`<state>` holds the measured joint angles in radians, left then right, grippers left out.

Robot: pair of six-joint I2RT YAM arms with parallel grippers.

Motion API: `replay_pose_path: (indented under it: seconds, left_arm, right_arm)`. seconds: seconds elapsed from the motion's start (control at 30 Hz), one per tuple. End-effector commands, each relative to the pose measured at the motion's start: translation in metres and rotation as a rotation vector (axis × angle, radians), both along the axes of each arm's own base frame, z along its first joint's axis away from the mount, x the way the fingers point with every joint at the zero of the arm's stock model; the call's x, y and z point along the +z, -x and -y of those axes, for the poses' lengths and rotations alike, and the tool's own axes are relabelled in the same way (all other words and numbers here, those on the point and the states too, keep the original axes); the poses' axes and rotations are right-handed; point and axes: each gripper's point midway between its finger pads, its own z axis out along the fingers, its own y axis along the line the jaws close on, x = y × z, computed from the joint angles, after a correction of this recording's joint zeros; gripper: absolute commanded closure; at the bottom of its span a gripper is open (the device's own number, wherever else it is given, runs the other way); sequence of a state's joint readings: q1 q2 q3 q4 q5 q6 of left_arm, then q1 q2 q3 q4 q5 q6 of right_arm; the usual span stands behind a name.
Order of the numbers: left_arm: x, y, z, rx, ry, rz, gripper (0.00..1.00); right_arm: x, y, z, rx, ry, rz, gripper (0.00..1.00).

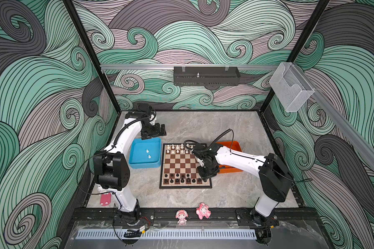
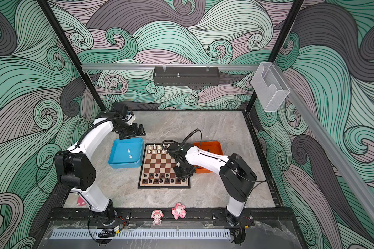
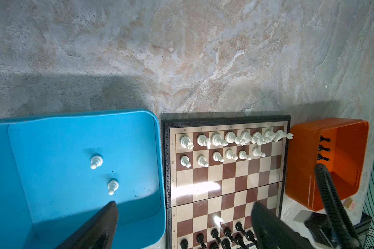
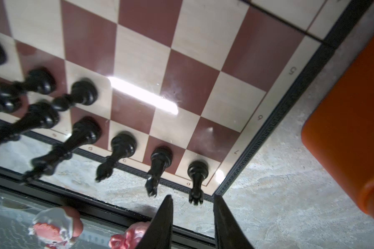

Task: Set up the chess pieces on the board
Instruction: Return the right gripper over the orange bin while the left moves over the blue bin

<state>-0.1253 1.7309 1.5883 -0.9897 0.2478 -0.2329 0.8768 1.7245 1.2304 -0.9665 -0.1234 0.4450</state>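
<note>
The board (image 1: 183,163) lies mid-table. White chess pieces (image 1: 177,148) fill its two far rows, with gaps at the right end of the pawn row. Black chess pieces (image 1: 183,179) stand in the two near rows. Two white pawns (image 3: 96,161) (image 3: 112,186) stand in the blue tray (image 1: 145,165). Three black pieces (image 3: 323,148) show in the orange tray (image 3: 300,172). My right gripper (image 4: 193,197) hovers over the board's near right corner, open, just above a black rook (image 4: 197,172) and not touching it. My left gripper (image 3: 184,204) hangs wide open and empty above the blue tray's far edge.
The blue tray touches the board's left side and the orange tray (image 1: 230,170) sits at its right, partly under my right arm. Two pink figurines (image 1: 181,216) (image 1: 203,210) stand on the front rail. A pink flat item (image 1: 105,199) lies by the left arm's base.
</note>
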Motion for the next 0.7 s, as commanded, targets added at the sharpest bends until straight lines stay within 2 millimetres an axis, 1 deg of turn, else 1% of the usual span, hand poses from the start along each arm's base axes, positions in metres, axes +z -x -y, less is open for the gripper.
replay_pose_path:
  seconds: [0.0, 0.1, 0.17, 0.2, 0.27, 0.33, 0.4, 0.43, 0.53, 0.67]
  left_arm:
    - [0.002, -0.004, -0.003, 0.026, 0.012, 0.0, 0.02]
    - [0.003, -0.004, -0.008, 0.051, 0.011, -0.002, 0.01]
    - [0.004, -0.003, -0.013, 0.065, 0.004, -0.001, 0.01]
    - [0.005, -0.002, -0.016, 0.073, 0.001, 0.0, 0.01]
    - [0.006, -0.001, -0.021, 0.085, -0.005, 0.001, 0.01]
    - [0.006, 0.002, -0.028, 0.1, -0.013, 0.001, 0.02]
    - [0.004, 0.004, -0.037, 0.128, -0.036, -0.009, 0.02]
    - [0.001, 0.006, -0.043, 0.15, -0.056, -0.021, 0.01]
    - [-0.012, 0.014, -0.061, 0.205, -0.099, -0.078, 0.01]
    - [-0.032, 0.021, -0.08, 0.268, -0.141, -0.143, 0.01]
  right_arm:
    - [0.029, -0.008, 0.003, 0.009, -0.022, 0.059, 0.64]
    - [0.041, -0.021, 0.008, -0.008, -0.032, 0.092, 0.62]
    - [0.049, -0.032, 0.014, -0.029, -0.046, 0.112, 0.57]
    - [0.053, -0.038, 0.018, -0.045, -0.058, 0.119, 0.51]
    - [0.063, -0.054, 0.027, -0.086, -0.087, 0.141, 0.35]
    - [0.072, -0.073, 0.042, -0.133, -0.088, 0.183, 0.16]
    - [0.078, -0.088, 0.052, -0.168, -0.095, 0.205, 0.08]
    - [0.081, -0.095, 0.058, -0.19, -0.098, 0.212, 0.06]
    - [0.082, -0.109, 0.07, -0.236, -0.095, 0.221, 0.01]
    - [0.076, -0.115, 0.08, -0.269, -0.083, 0.203, 0.01]
